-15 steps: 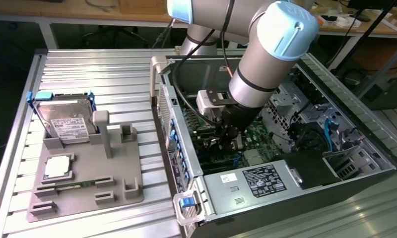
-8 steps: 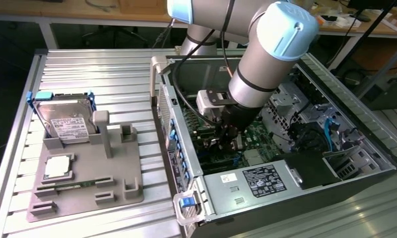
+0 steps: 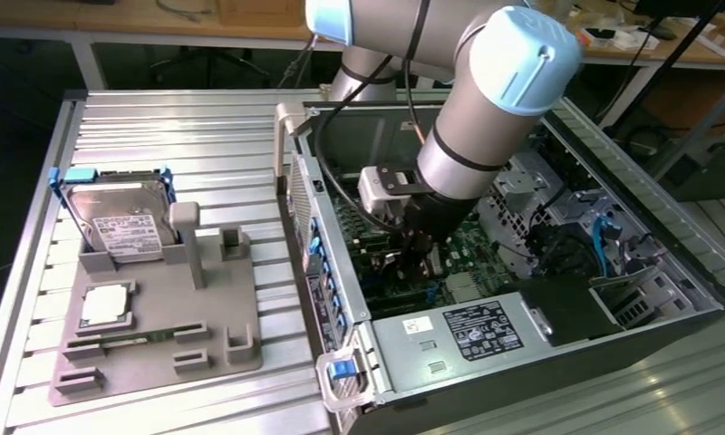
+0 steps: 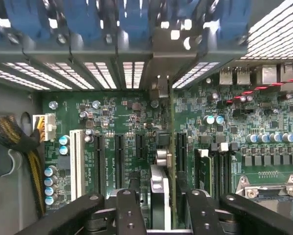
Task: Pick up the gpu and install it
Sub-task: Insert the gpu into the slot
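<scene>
Both my fingers (image 4: 132, 210) are open around the gpu (image 4: 172, 161), edge-on between them inside the PC case (image 3: 507, 344), over the motherboard (image 4: 117, 117) slots, bracket toward the case's rear wall. Hard drive (image 3: 120, 222) sits on the gray tray (image 3: 157, 362), exterior view's left.

in the exterior view the arm (image 3: 489, 109) hid the gripper (image 3: 413, 237) tips inside the computer case (image 3: 556, 344), and the gpu (image 4: 172, 161) showed only edge-on in the wrist view, its lower part cut off behind the jaws. the hard drive (image 3: 119, 222) label was too small to read.
</scene>
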You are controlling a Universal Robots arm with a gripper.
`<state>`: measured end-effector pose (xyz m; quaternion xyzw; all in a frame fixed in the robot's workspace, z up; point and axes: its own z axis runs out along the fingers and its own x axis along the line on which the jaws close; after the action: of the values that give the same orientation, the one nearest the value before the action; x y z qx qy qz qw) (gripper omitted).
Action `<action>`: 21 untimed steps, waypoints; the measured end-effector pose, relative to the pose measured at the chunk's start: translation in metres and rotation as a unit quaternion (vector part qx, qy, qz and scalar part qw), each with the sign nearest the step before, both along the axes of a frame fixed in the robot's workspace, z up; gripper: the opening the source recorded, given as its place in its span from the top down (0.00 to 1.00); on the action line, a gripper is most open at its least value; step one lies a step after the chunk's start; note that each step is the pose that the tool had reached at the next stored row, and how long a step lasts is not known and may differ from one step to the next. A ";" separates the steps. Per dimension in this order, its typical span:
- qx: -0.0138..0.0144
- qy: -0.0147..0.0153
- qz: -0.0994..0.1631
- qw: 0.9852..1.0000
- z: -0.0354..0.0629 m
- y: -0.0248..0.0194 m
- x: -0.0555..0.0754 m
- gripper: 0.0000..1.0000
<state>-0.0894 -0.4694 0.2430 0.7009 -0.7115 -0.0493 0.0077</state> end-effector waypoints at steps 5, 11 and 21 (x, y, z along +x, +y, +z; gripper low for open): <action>0.000 0.000 0.000 1.000 0.0228 0.0000 0.000 0.60; 0.000 0.000 0.000 1.000 0.0401 0.0003 0.000 0.60; -0.001 0.000 0.000 1.000 0.0402 0.0003 0.000 0.89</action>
<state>-0.0894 -0.4691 0.2833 0.7009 -0.7115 -0.0486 0.0084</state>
